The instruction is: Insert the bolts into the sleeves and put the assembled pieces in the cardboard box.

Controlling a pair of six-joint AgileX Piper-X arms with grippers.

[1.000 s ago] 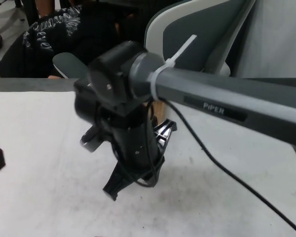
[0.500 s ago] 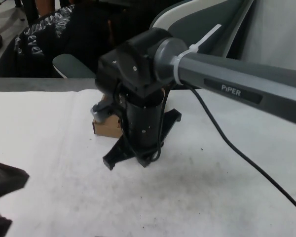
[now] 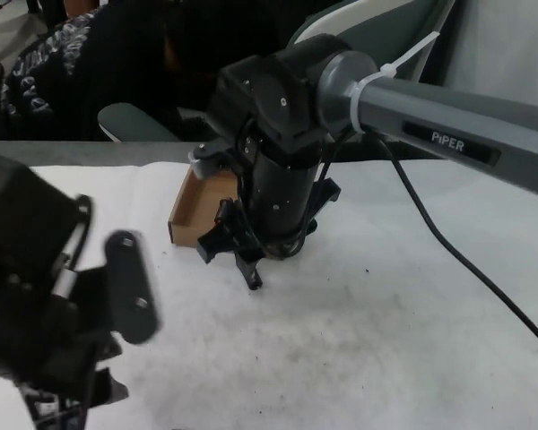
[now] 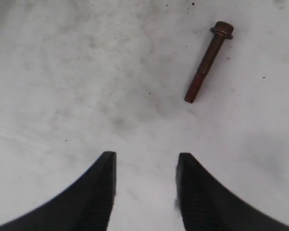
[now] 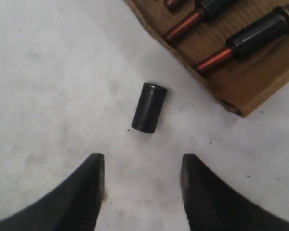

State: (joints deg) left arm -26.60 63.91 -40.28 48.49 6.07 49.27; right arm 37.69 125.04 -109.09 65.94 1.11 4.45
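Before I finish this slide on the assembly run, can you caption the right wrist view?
Open right gripper facing a loose black sleeve lying beside the cardboard box, which holds assembled pieces.

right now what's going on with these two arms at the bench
Two robot arms are pairing bolts with sleeves. The left gripper hangs open over the white bench, with a loose copper-brown bolt lying untouched ahead of it. The right gripper hangs open near a short black cylindrical sleeve, which lies beside the brown cardboard box holding assembled pieces. Neither gripper holds anything.
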